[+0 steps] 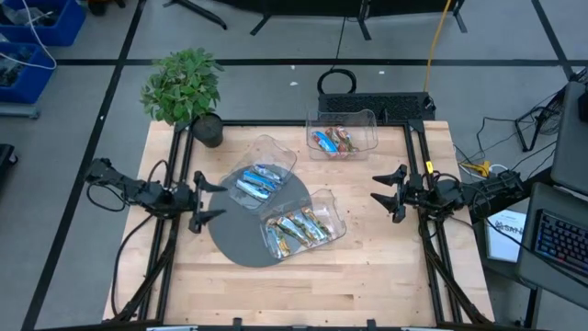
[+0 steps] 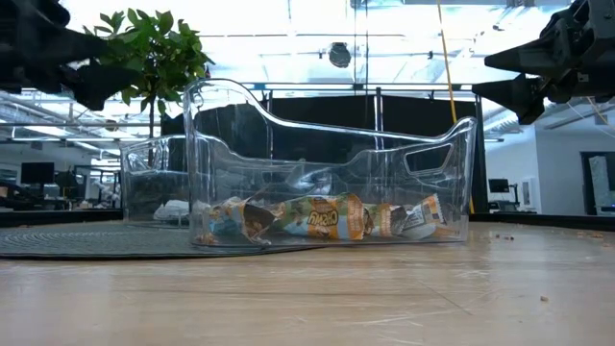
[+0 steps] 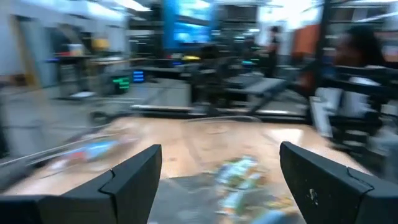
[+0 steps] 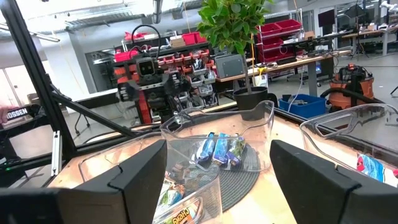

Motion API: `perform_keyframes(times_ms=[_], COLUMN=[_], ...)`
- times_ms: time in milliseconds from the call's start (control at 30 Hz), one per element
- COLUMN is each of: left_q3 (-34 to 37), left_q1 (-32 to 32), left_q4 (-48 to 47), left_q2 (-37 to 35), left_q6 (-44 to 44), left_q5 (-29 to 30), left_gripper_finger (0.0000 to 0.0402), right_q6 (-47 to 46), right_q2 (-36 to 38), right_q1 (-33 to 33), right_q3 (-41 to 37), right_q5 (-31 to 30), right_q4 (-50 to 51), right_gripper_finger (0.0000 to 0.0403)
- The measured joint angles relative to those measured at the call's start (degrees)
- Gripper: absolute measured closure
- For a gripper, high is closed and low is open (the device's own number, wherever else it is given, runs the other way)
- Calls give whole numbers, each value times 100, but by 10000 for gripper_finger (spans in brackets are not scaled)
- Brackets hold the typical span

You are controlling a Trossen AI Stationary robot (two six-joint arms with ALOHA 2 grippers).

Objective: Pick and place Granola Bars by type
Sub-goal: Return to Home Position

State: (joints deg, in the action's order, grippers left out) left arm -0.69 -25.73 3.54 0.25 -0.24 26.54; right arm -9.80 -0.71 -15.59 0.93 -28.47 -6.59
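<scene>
The Granola Bars lie sorted in three clear bins. Blue bars (image 1: 257, 182) fill one bin (image 1: 276, 152) that rests partly on a round grey mat (image 1: 241, 237). Tan-gold bars (image 1: 299, 228) fill a second bin (image 2: 327, 154) at the mat's right edge. Reddish multicolour bars (image 1: 333, 141) lie in a third bin (image 1: 363, 124) at the far edge. My left gripper (image 1: 219, 199) hovers open at the table's left edge and points level toward the mat. My right gripper (image 1: 378, 193) hovers open at the right edge, facing the bins. Nothing is between either pair of fingers.
A potted plant (image 1: 184, 87) stands at the far left corner. Black frame rails (image 1: 418, 147) run along the table's left and right sides. Bare wood (image 1: 303, 290) stretches along the near edge.
</scene>
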Motion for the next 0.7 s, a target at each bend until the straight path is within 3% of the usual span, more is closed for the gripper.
perform_keyframes(times_ms=[467, 700], left_q3=[2, 4], left_q1=[-3, -3], left_q4=[-193, -212], left_q2=[0, 0], left_q6=[-288, -258], left_q5=[3332, 3563], left_gripper_finger=[78, 78], right_q6=[0, 2], right_q2=[0, 2], right_q1=[0, 2], right_q3=[2, 2], right_q5=[0, 2], right_q4=[0, 0], right_gripper_finger=[124, 124])
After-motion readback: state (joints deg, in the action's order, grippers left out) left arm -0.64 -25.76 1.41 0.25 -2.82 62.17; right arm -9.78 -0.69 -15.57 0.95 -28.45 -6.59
